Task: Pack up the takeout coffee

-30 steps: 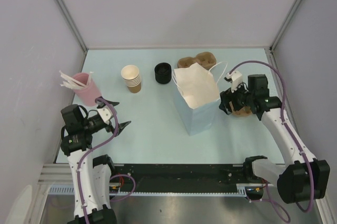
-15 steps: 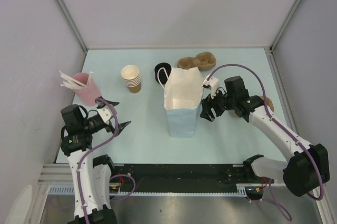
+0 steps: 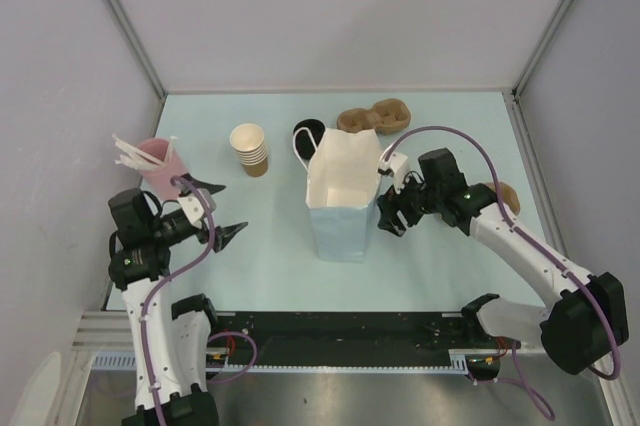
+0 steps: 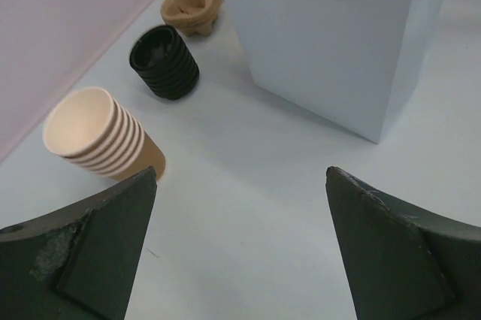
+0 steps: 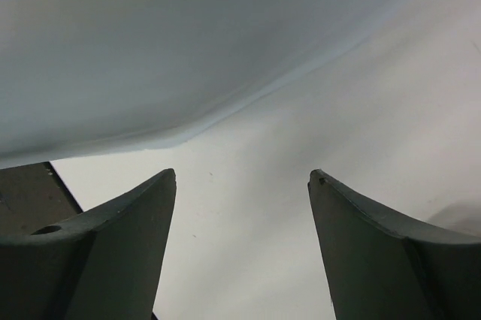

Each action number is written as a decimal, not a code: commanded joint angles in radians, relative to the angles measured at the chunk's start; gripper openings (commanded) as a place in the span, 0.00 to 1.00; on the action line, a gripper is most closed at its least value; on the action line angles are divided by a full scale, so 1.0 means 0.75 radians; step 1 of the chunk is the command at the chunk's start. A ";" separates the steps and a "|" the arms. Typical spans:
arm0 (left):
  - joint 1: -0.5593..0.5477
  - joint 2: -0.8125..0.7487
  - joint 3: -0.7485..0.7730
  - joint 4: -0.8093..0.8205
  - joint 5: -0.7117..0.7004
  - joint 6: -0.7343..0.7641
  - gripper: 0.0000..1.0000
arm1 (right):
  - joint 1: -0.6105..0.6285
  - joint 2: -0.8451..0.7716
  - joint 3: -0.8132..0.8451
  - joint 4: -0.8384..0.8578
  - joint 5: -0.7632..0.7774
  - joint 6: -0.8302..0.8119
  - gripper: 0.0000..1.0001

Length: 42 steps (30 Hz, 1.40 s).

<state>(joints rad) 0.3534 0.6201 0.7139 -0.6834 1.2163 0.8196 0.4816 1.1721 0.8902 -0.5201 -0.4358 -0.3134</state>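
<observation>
the left gripper (image 4: 240, 173) hung above the pale blue table top (image 3: 270, 246) with its two dark fingers spread wide and nothing between them, well to the left of the upright white paper bag (image 3: 338, 194). its camera looked toward the stack of nested tan paper cups (image 4: 101, 140), the ribbed stack of black plastic lids (image 4: 165, 61) and, further back, the moulded brown pulp cup carrier (image 4: 194, 1), all standing apart from the fingers. a pink cup of white stirrers (image 3: 155, 164) stood at the table's left edge, near the left arm. the right gripper (image 5: 243, 176) sat low, just beside the bag's right wall, its fingers also apart and empty; whether they touched the paper could not be told. of a second moulded brown pulp cup (image 3: 505, 192) carrier only a rounded tan patch showed, on the table behind the right forearm, outside the bag and clear of both grippers; upright or tipped could not be told.
</observation>
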 commanded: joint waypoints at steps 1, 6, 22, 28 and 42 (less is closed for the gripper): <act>-0.072 0.051 0.189 0.144 0.102 -0.145 1.00 | -0.079 -0.115 0.010 -0.071 0.119 -0.108 0.77; -0.319 0.124 0.277 0.416 -0.040 -0.393 1.00 | -0.202 -0.245 0.020 -0.225 0.123 -0.279 0.77; -0.839 0.345 0.302 0.656 -0.448 -0.614 1.00 | -0.765 -0.060 0.048 -0.164 0.199 -0.331 0.75; -0.839 0.225 0.310 0.431 -0.544 -0.424 1.00 | -0.840 0.194 0.095 -0.015 0.270 -0.237 0.74; -0.839 0.104 0.142 0.394 -0.589 -0.422 1.00 | -0.908 0.419 0.163 0.088 0.391 -0.228 0.73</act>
<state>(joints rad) -0.2714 0.7120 0.8276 -0.3855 0.7853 0.4980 -0.1795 1.4475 0.9657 -0.4870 -0.1684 -0.4877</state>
